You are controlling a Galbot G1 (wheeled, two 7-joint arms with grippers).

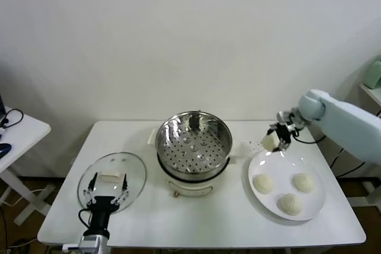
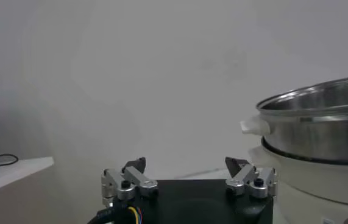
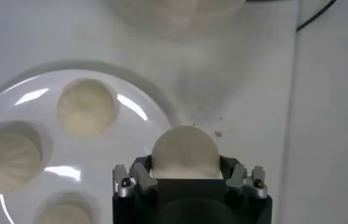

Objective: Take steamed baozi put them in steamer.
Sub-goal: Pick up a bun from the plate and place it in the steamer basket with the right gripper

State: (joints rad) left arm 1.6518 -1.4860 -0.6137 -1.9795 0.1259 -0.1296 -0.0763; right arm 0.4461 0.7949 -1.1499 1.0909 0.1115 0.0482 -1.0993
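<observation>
One baozi [image 1: 269,141] is held aloft by the right gripper [image 1: 278,135], between steamer [image 1: 193,141] and plate [image 1: 256,165].
Head view: three baozi are seen on the plate; the left gripper [image 1: 107,188] is parked over the glass lid [image 1: 137,168]. Left wrist view: its fingers [image 2: 134,167] are spread. Right wrist view: a bun is clamped.

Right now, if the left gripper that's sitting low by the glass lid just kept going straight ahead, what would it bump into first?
The open left gripper points across the table toward the back wall. The steamer sits off to one side of that line, so the way looks free up to the wall, though depth is hard to judge.
</observation>
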